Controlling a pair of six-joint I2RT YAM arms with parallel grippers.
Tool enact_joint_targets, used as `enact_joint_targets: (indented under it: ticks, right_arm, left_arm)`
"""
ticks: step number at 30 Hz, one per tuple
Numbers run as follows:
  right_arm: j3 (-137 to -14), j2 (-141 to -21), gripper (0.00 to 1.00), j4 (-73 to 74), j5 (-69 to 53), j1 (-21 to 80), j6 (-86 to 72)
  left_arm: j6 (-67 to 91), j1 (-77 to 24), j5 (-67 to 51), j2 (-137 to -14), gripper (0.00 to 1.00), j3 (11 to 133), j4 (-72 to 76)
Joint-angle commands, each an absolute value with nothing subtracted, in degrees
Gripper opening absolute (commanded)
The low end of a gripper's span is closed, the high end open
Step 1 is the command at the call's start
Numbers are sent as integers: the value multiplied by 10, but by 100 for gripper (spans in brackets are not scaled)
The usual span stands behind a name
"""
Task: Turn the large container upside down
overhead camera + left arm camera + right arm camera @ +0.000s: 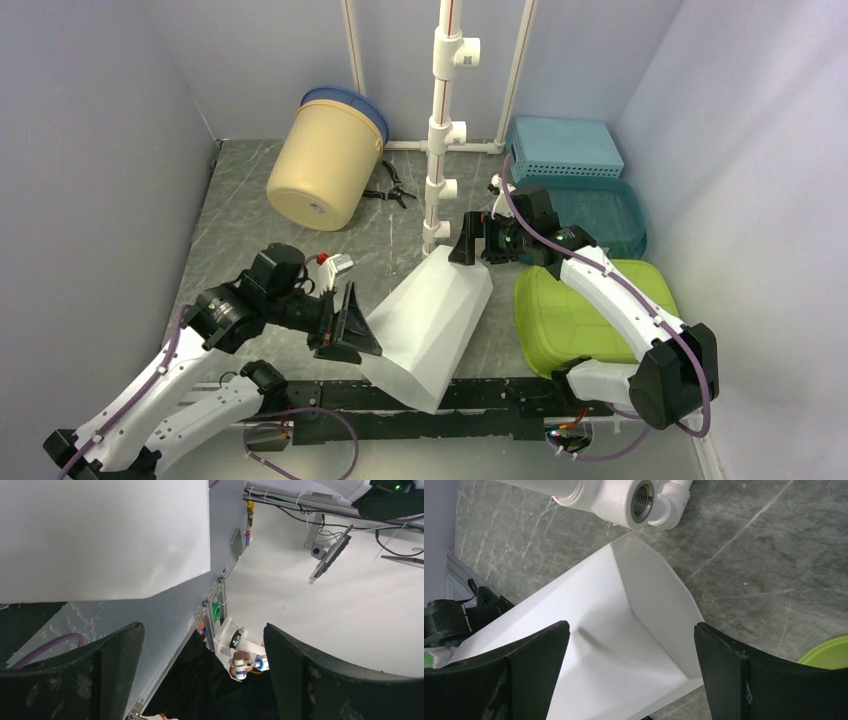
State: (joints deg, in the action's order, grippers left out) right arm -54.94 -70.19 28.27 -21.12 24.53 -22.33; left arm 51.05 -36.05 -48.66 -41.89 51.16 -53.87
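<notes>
The large white container (430, 315) lies tilted on the grey marble table between the two arms, with smooth outer faces showing and its opening out of sight. My left gripper (347, 322) is open beside its near left side. In the left wrist view the white wall (100, 535) is above the open, empty left gripper (205, 680). My right gripper (470, 240) is open at the container's far end. In the right wrist view the right gripper (631, 675) hovers over the white container (614, 645) without holding it.
A yellow bucket (320, 165) with a blue rim lies on its side at the back left, with pliers (390, 190) beside it. A white pipe post (440, 130) stands behind the container. A green tub (590, 310), teal bins (600, 210) and a blue basket (565, 147) fill the right side.
</notes>
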Motion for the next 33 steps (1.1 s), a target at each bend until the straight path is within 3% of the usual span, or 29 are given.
enact_joint_targets:
  ticks: [1,7,11,28,33]
  right_arm:
    - [-548,-693,100,256,-214,243,-234]
    - [-544,-690,100,263,-248,243,-221]
    - [-536,-684,100,273,-268,243,-203]
    - [-414,-537,100,231,-313,243,-314]
    - [-375,-470,98,217,-308,243,-371]
  left_arm:
    - [596,-415,-418,-409,94,480,-416]
    - [613,-528,-296,-464,94,492,-358]
    - [610,-544,-208,-471,89,511,-382]
    - [529,-544,-12,-556,47,603,-510]
    - [497,-544,-2,-574,43,606,-502]
